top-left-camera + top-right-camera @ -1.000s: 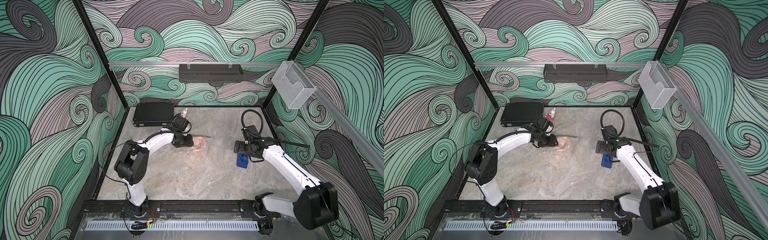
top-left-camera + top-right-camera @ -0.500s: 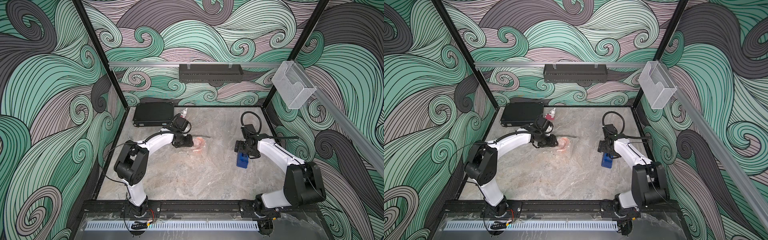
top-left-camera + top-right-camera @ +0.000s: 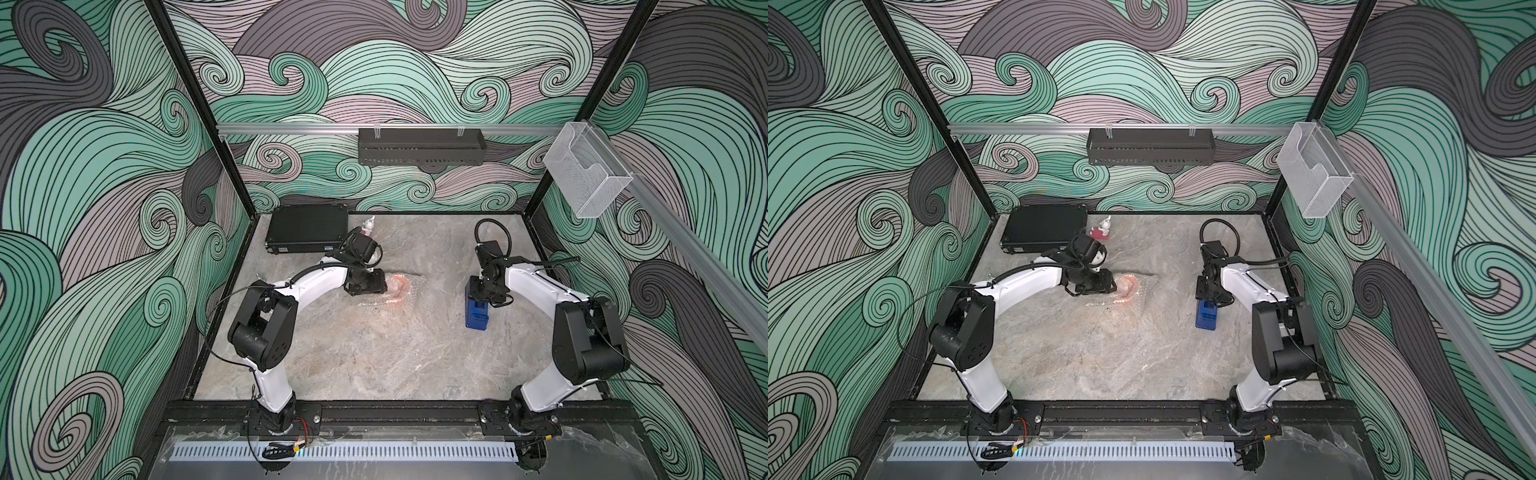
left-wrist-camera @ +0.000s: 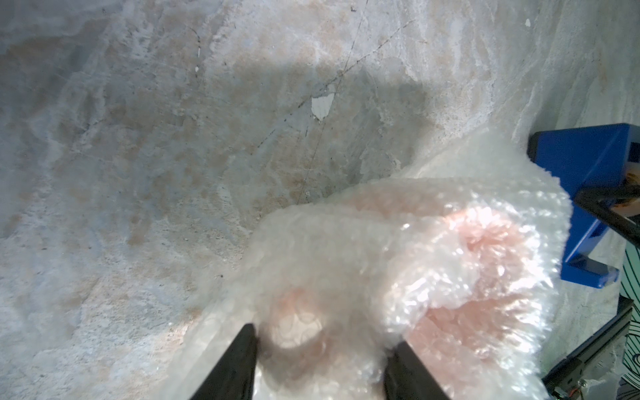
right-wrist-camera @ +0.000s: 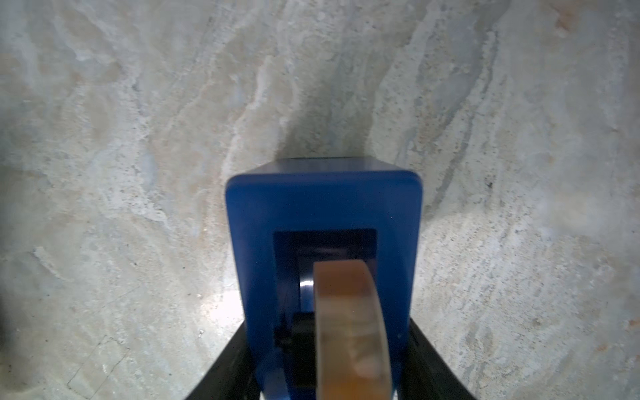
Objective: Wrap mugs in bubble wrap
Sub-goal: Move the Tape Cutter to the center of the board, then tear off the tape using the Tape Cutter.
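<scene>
Mug (image 4: 481,239) lies on the tabletop (image 3: 374,357), in the middle toward the back. It is covered by bubble wrap (image 4: 346,239) and shows only as an orange-pink blur through the plastic. In both top views it is a pinkish patch (image 3: 401,286) (image 3: 1128,286) with faint glints of wrap spreading around it. Which way the mug faces can't be told.

Left fingers (image 4: 239,360) are half open at the wrapped bundle, one on each side with crumpled wrap bunched between them. In the top views the left arm's head sits right against the near-left side of the pink patch.

Blue tape dispenser (image 5: 322,201) stands on the tabletop well to the right of the mug, apart from it (image 3: 477,313) (image 3: 1206,316), with a brownish tape roll (image 5: 346,311) in its slot. Right fingers (image 5: 426,363) sit flush against both side walls of the dispenser, gripping its back end.

Black case (image 3: 307,226) lies flat in the back-left corner. Small red-and-white figurine (image 3: 1102,230) stands just beside the case's right edge, behind the left arm. A dark tray (image 3: 419,145) hangs on the back wall rail, and a white wire-mesh holder (image 3: 586,178) is on the right rail.
</scene>
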